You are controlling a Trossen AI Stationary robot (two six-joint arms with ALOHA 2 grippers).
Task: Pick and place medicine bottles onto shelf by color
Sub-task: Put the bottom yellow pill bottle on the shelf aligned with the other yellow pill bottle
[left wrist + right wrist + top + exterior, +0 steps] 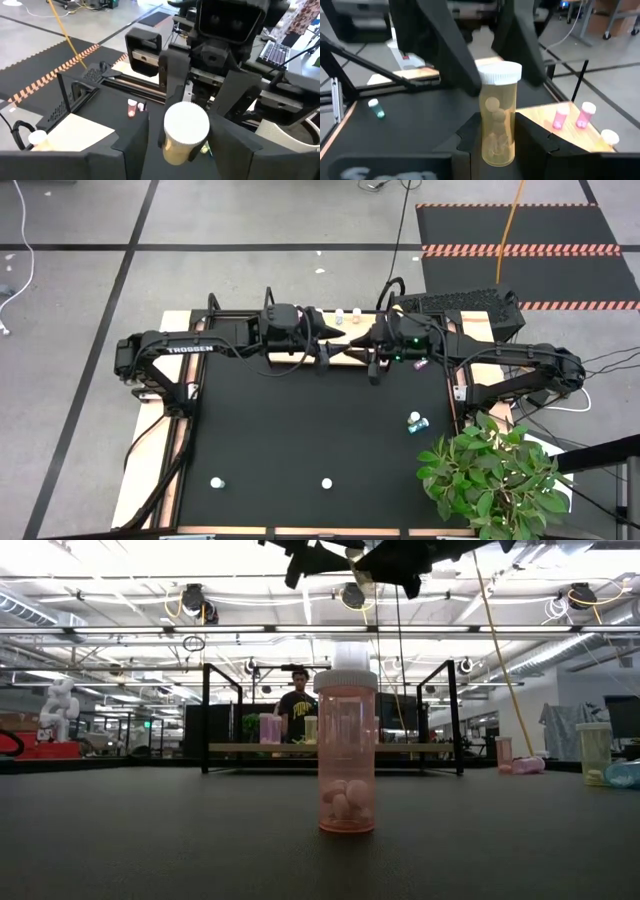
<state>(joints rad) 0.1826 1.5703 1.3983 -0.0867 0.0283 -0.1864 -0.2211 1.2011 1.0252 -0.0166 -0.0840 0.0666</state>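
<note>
A yellow bottle (497, 125) with a white cap (186, 125) hangs in the air over the table's far middle. My right gripper (497, 131) is shut on it. My left gripper (185, 137) faces it from the other side, its fingers apart at either side of the cap. Both grippers meet near the shelf (347, 321). Two pink bottles (560, 118) and a pale one (610, 136) stand on the light-wood shelf board (545, 115). A pink bottle (346, 755) stands upright on the table near its front edge. My right gripper pinches the yellow bottle's lower body (496, 147) between its two fingers. The cap end sticks out past the fingertips toward my left gripper, and the bottle is lifted clear of the table. My left gripper's fingers (462, 75) stand close on either side of the cap; whether they touch it I cannot tell.
Loose bottles stand on the black table: one at the near left (217, 482), a yellow one at the right (415, 422) with a teal one lying by it, a pink one by the right arm (420, 365). A potted plant (495, 475) overhangs the near right corner. A person (297, 705) stands beyond the shelf.
</note>
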